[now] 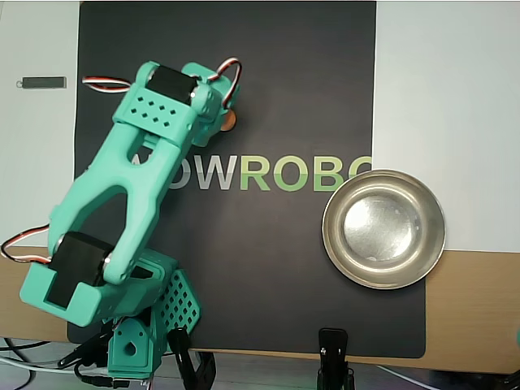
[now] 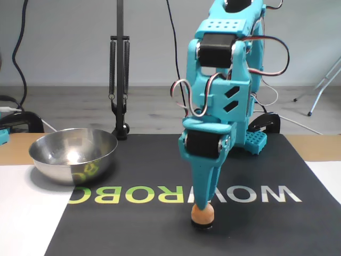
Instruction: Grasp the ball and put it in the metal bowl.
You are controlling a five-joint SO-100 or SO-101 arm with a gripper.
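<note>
The orange-peach ball [image 2: 203,215] rests on a small black base on the black mat, in front of the lettering. In the overhead view only a sliver of the ball [image 1: 231,120] shows beside the wrist. My teal gripper [image 2: 203,206] points straight down, its narrow tip right at the top of the ball. From this side the fingers overlap, so their spacing is hidden. In the overhead view the wrist covers them. The metal bowl [image 1: 334,202] stands empty at the mat's right edge there, and at the left in the fixed view [image 2: 55,166].
A black mat [image 1: 268,73] with WOWROBO lettering covers the table, with white sheets on both sides. A lamp post with springs [image 2: 120,80] stands behind the bowl. A black clamp [image 1: 333,357] sits at the near edge, a small grey bar [image 1: 42,82] at the far left.
</note>
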